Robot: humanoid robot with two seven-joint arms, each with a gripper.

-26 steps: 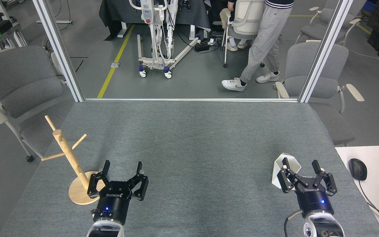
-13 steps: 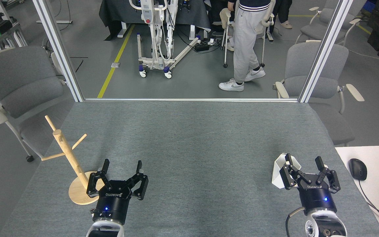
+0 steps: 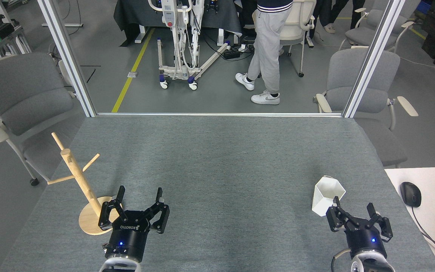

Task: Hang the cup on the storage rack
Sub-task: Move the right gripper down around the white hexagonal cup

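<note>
— Right end effector [image 3: 354,210]: what's its state?
— Fingers spread apart, nothing between them. It sits low over the grey worktop [image 3: 217,158] near the front right corner.
— And the cup [image 3: 326,195]?
— Standing on the worktop just beyond and slightly left of that end effector, hexagonal rim tipped toward the camera. The left fingertip overlaps the cup's lower right edge in this view; I can't tell whether they touch.
— Left end effector [image 3: 138,193]?
— Also spread wide and holding nothing, at the front left.
— Where's the storage rack [image 3: 77,175]?
— Just left of it: the round base lies beside and partly behind its left finger, pole leaning up and left, pegs bare. Cup and rack are well apart, at opposite sides of the worktop.
</note>
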